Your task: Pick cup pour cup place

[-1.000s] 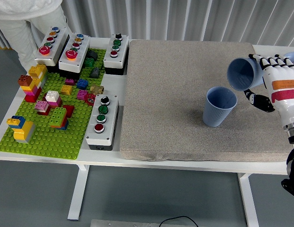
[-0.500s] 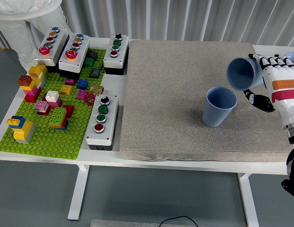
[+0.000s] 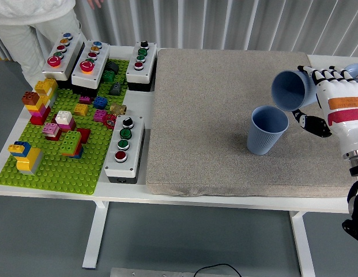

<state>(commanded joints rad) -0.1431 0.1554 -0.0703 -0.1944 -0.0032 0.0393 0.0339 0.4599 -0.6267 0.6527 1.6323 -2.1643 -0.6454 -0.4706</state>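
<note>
Pouring stage: robot hand [image 3: 324, 99] grasping tilted cup [image 3: 291, 89] above standing cup [image 3: 267, 130]; placing remaining.

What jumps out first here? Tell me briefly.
The robot's right hand, at the right edge, holds a blue cup tipped on its side, its mouth just above a second blue cup standing upright on the grey mat. On the left lies a green baseplate crowded with colourful bricks, ringed by button boxes.

The person [image 3: 29, 23] is cut off at the top edge — the right arm [image 3: 354, 144] at the right edge
</note>
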